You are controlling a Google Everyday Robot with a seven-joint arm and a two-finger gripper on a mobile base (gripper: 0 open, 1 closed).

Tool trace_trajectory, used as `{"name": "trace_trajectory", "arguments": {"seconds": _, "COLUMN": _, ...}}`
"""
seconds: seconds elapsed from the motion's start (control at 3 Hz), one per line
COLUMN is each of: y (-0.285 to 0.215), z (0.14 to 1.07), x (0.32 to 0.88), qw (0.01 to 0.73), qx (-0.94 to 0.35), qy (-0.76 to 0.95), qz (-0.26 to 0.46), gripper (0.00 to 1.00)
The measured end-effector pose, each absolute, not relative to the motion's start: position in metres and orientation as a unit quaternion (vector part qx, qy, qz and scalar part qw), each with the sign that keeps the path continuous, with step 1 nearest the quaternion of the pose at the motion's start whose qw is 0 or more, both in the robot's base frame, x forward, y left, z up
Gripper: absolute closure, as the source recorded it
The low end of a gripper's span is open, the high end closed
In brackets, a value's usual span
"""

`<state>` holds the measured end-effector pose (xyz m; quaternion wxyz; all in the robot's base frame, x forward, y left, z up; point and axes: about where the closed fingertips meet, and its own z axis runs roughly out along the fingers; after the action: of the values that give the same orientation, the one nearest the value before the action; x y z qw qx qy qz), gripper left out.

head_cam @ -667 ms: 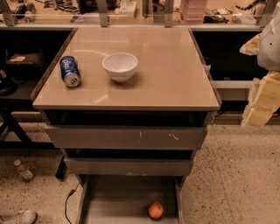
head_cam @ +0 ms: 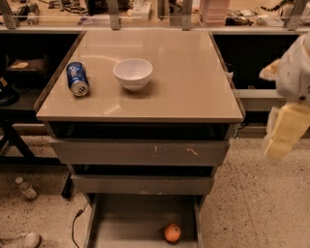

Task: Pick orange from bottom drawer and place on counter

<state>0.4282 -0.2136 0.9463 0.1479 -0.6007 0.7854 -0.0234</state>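
Note:
The orange (head_cam: 172, 232) lies on the grey floor of the open bottom drawer (head_cam: 121, 220), near its front right. The beige counter (head_cam: 184, 82) tops the grey cabinet. My gripper (head_cam: 286, 128) hangs at the right edge of the camera view, beside the cabinet's right side a little above the height of the counter top, well above and to the right of the orange. It holds nothing that I can see.
A blue soda can (head_cam: 77, 78) lies on its side at the counter's left, next to a white bowl (head_cam: 132, 73). Two shallower drawers (head_cam: 140, 152) stick out above the bottom one. A cluttered bench (head_cam: 145, 12) runs behind. A bottle (head_cam: 25, 188) and a cable (head_cam: 76, 223) lie on the floor at left.
My arm and gripper at the right have shifted slightly down. The orange, can and bowl have not moved.

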Motion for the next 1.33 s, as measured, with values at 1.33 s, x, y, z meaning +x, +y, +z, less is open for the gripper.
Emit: {"name": "trace_trajectory", "arguments": {"seconds": 1.33, "y": -0.260, "z": 0.724, "x": 0.414, "qw": 0.075, "qx": -0.601, "qy": 0.796, "qz": -0.007, "gripper": 0.00}}
